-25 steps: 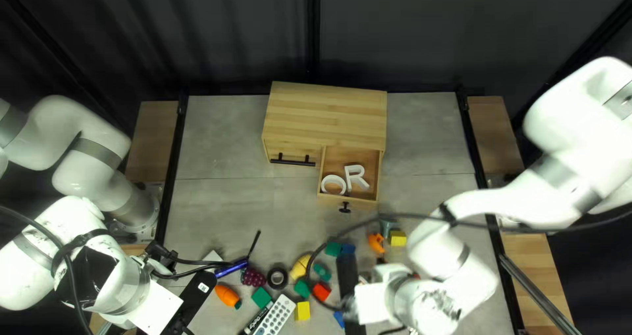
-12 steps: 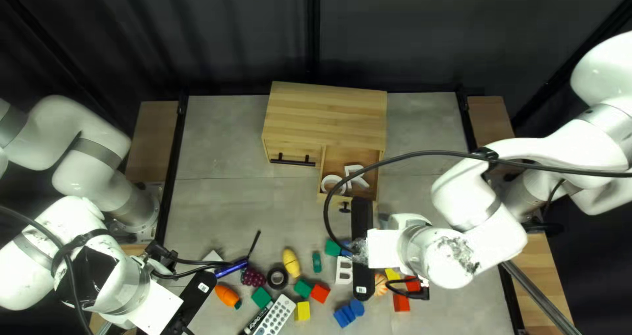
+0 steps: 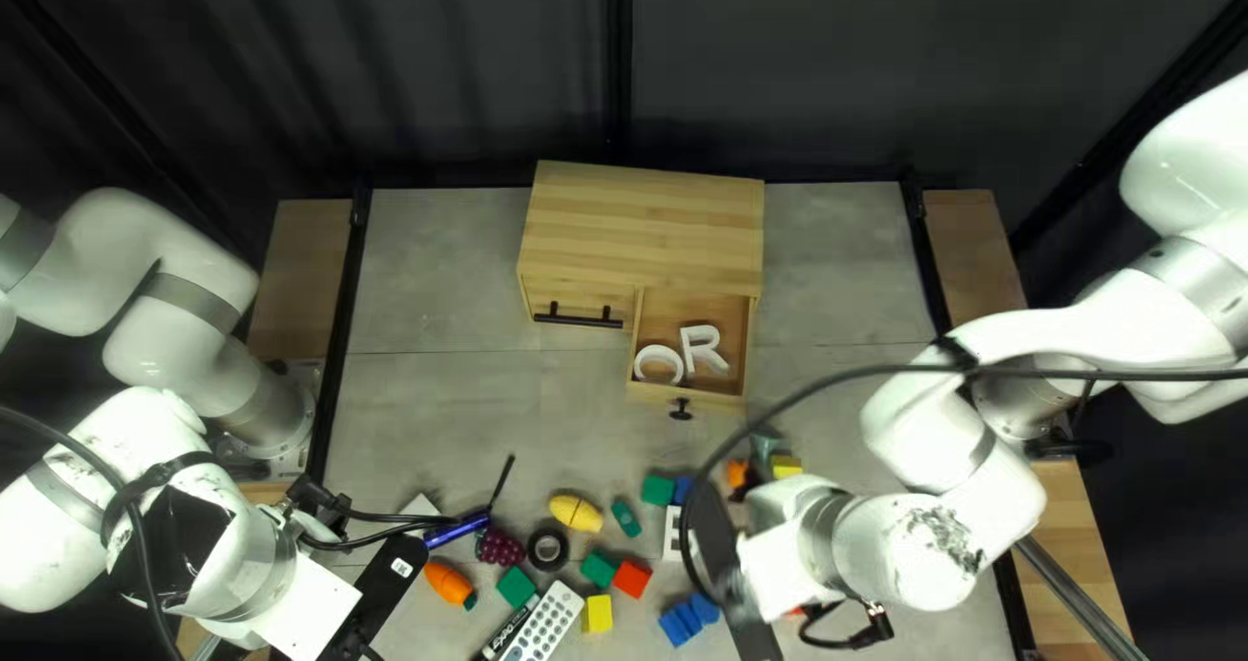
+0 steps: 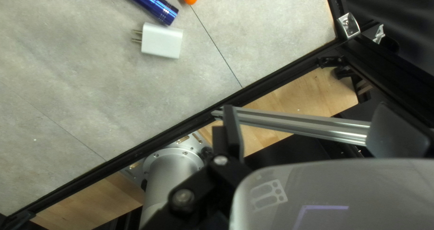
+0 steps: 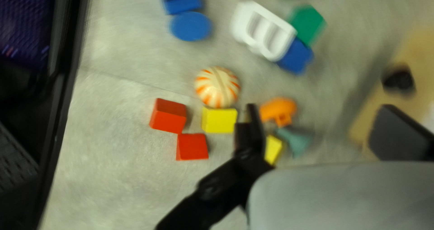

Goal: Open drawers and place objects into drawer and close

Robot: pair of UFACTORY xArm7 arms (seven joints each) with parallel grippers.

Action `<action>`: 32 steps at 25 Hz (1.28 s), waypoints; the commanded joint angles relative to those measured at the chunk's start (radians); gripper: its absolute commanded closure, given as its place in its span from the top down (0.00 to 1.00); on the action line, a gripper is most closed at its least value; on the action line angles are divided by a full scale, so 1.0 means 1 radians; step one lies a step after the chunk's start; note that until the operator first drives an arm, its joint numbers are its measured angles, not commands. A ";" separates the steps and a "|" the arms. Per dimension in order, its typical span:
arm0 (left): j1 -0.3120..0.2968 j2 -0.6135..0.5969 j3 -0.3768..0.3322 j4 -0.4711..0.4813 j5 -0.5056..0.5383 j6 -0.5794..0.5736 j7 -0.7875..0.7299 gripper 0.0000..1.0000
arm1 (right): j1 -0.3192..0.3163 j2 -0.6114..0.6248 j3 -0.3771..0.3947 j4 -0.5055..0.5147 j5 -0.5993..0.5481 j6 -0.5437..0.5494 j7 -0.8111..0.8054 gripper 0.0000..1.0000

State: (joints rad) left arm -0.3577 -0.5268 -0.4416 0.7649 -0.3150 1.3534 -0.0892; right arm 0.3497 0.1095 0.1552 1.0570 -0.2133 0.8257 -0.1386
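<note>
From my seat, the right claw (image 3: 731, 560) looms over the lower middle of the top left view, hiding part of the white B-shaped piece (image 3: 672, 532). Its wrist view is smeared, but I can make out its fingers spread with nothing pinched, and the striped pumpkin (image 5: 217, 87) touching or nearly touching a yellow block (image 5: 219, 120). The remote (image 3: 544, 625) and marker (image 3: 505, 636) are cut off by the lower edge; the marker's lettering is tiny. A pale label sits on the left claw (image 3: 375, 596), too small to make out. That claw stands spread and empty at lower left, its arm bent low over the counter (image 3: 442, 414) edge; my right arm stretches in from the right edge, elbow bent. The open drawer (image 3: 688, 399), mid-frame, holds a white ring-like piece (image 3: 642, 367) and a white R (image 3: 703, 358).
</note>
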 commanded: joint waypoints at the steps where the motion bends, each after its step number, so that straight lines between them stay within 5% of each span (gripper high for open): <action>1: 0.000 0.000 0.000 0.000 0.000 0.000 0.000 1.00 | -0.094 0.143 0.044 0.075 0.160 -0.004 -0.392 1.00; 11: 0.000 0.000 0.000 0.000 0.000 0.000 0.000 1.00 | -0.169 0.215 0.061 0.079 0.216 -0.016 -0.692 1.00; 32: 0.000 0.000 0.000 0.000 0.000 0.000 0.000 1.00 | -0.149 0.347 0.030 0.159 0.125 -0.056 -0.719 1.00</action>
State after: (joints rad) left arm -0.3577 -0.5268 -0.4416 0.7649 -0.3150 1.3534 -0.0892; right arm 0.1972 0.4291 0.1931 1.2005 -0.0760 0.7726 -0.8571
